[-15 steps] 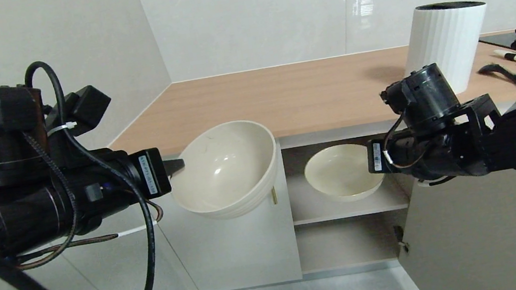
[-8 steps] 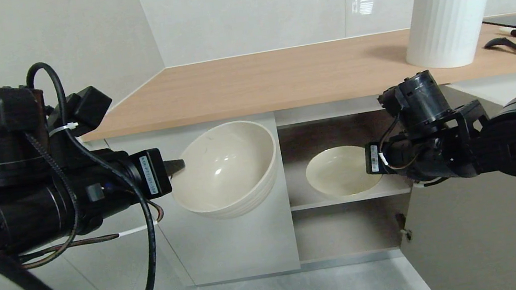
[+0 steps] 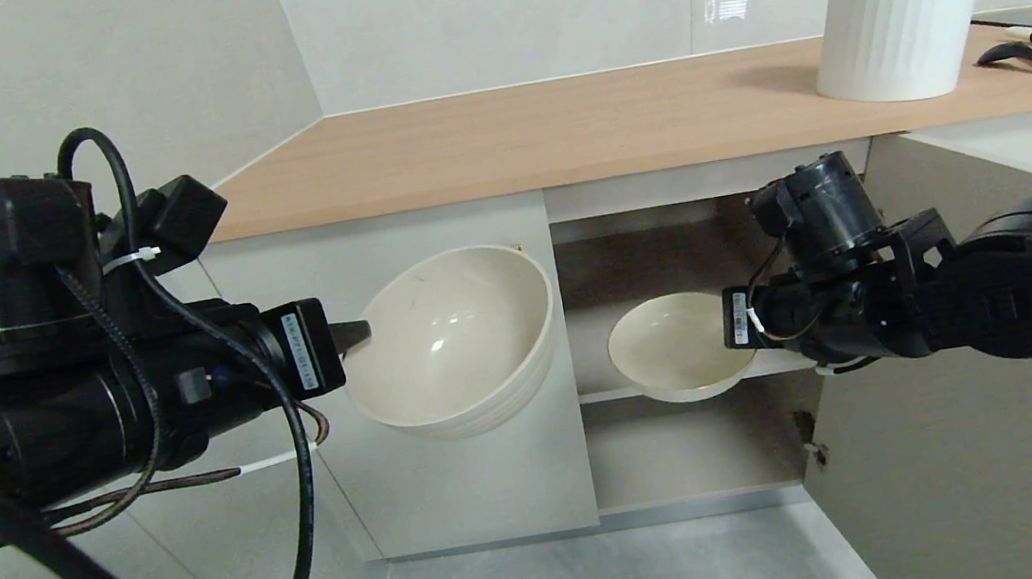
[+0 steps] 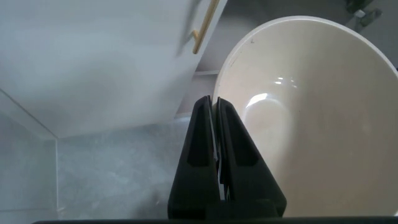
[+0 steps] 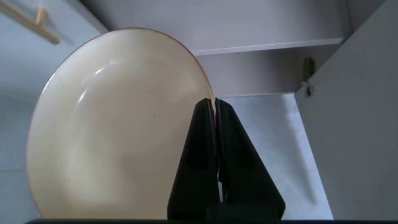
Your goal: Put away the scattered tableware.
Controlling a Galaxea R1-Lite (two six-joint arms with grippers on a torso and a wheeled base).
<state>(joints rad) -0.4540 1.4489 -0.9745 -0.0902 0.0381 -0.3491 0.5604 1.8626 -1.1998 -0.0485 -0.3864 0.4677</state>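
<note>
The camera has dropped, and against the cupboard both arms have come down too: the bowl (image 3: 452, 339), before level with the counter (image 3: 505, 139) edge, now hangs in front of the closed door (image 3: 465, 499), and the dish (image 3: 671, 348) sits at the front edge of the open shelf (image 3: 592, 360). The left gripper (image 3: 351, 333) is pinched tight on the bowl's rim, holding it tilted. The right gripper (image 5: 214, 106) is clamped likewise on the dish's rim.
</note>
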